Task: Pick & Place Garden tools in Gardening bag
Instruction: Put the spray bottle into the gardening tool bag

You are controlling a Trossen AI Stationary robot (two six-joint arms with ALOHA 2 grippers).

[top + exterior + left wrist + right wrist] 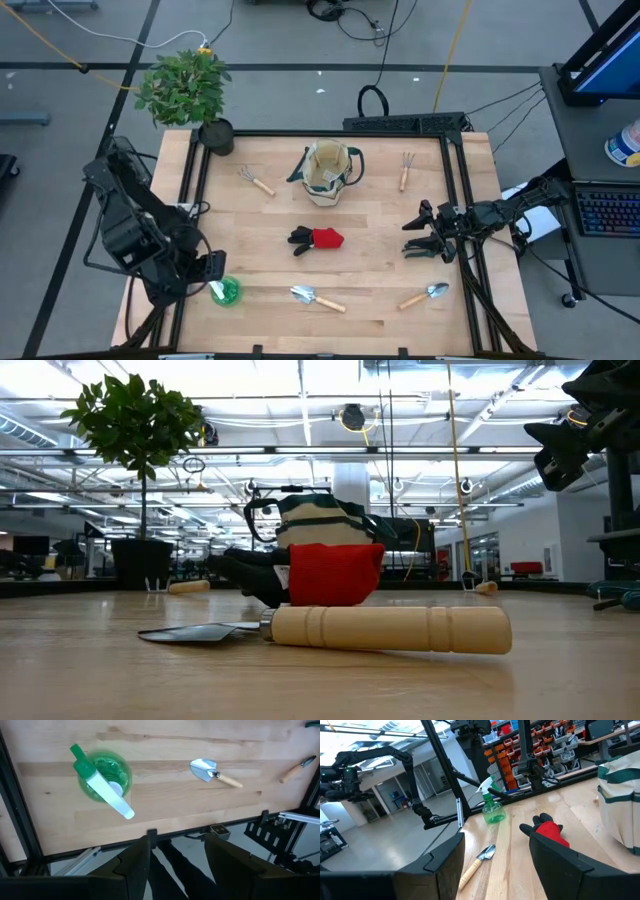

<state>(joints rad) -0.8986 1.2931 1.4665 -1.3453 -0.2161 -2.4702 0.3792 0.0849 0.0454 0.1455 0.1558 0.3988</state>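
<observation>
Fingers of right gripper spread, empty, near right table edge; left gripper fingers parted, empty, beside bottle.

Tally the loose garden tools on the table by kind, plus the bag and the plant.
Trowels: 2
Claw rakes: 2
Red-and-black gloves: 1 bundle
Green spray bottle: 1
Gardening bag: 1
Potted plant: 1
Pruning shears: 1
Total: 9
</observation>
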